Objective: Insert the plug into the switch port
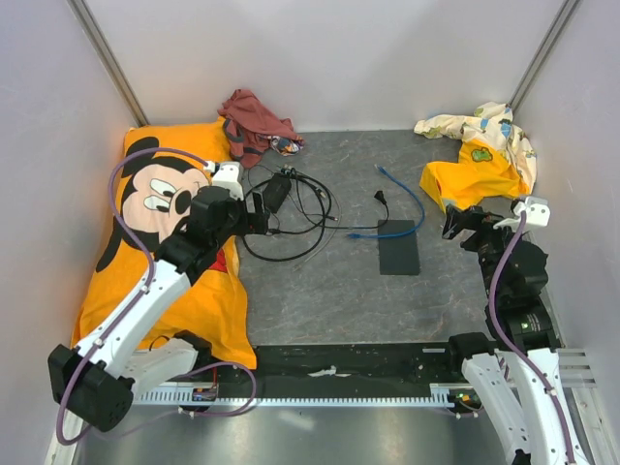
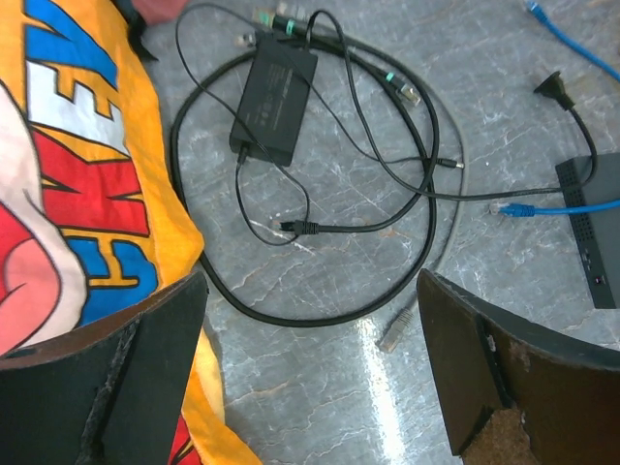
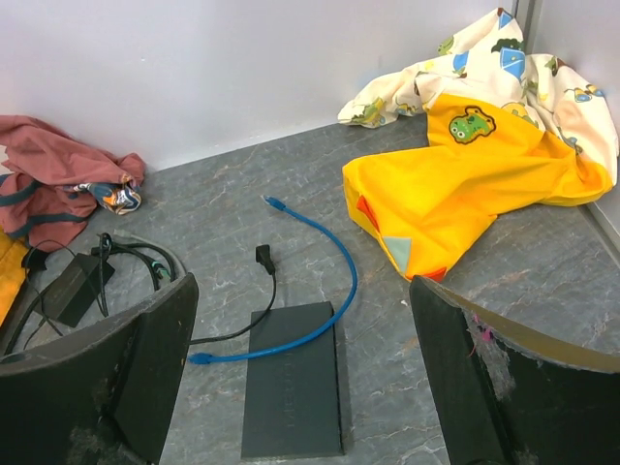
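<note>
An orange cartoon pillow [image 1: 160,252] lies along the left side of the grey table [image 1: 329,291]. The left gripper [image 1: 260,219] hangs over the pillow's right edge. In the left wrist view its two fingers [image 2: 145,368] stand wide apart with nothing between them, and the tangle of cords shows in the gap.

A crumpled red cloth [image 1: 257,121] sits at the back wall, just beyond the pillow's far corner. Right of the left gripper a small black adapter brick [image 1: 276,192] lies inside a loose loop of black cords [image 1: 291,247]. One thin black cord runs on to the right and ends in a black connector [image 1: 381,199] lying free on the table, just behind the flat black box [image 1: 398,246].

That box lies flat near the middle of the table, between the two grippers. Its sockets are too small to make out from above. A blue cable [image 1: 415,205] curves from the back, crosses the far end of the box, and its near plug [image 1: 353,233] lies on the table just left of the box, not inserted.

Further right, the right gripper [image 1: 453,225] is well away from the box. In its own camera its fingers [image 3: 116,378] are spread wide and empty, with the box showing between them. A yellow dinosaur-print cloth [image 1: 480,160] is bunched in the back right corner.
</note>
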`<state>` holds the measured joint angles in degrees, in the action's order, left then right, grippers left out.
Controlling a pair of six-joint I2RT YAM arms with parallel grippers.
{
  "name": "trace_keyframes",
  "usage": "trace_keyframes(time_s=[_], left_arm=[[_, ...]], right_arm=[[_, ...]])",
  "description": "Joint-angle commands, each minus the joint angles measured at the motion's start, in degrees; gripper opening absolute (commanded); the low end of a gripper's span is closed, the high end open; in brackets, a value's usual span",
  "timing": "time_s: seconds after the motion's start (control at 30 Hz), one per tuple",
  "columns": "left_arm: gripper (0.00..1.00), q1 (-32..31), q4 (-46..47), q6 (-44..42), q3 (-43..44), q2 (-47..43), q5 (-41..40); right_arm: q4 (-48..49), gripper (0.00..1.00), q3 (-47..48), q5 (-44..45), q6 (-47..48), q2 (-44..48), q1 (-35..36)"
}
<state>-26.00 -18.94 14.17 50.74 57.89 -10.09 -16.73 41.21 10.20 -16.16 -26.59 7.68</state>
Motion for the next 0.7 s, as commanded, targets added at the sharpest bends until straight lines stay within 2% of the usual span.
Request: trace_keyframes(time_s=[0.0, 0.13, 0.33, 0.53, 0.67], left_arm=[[0.95, 1.3, -0.8, 3.8, 4.2, 4.4, 3.4], [0.95, 2.4, -3.6, 6.5, 7.7, 10.7, 3.9], [0.95, 3.7, -6.2, 11.2, 15.0, 24.8, -0.2], [0.94, 7.6, -5.8, 12.4, 21.5, 39.4, 3.7], [0.92, 8.2, -6.1, 11.8, 26.1, 45.5, 7.7]], right_arm=[[2.4, 0.98, -0.8, -0.4, 1.1, 1.4, 0.8], [3.4, 0.98, -1.9, -0.7, 0.9, 2.0, 0.8], [4.2, 0.98, -2.7, -0.4, 0.6, 2.3, 1.8], [4.3, 0.98, -3.2, 0.3, 0.7, 3.6, 2.7], [4.3, 0.98, -3.9, 1.4, 0.7, 4.7, 3.1]])
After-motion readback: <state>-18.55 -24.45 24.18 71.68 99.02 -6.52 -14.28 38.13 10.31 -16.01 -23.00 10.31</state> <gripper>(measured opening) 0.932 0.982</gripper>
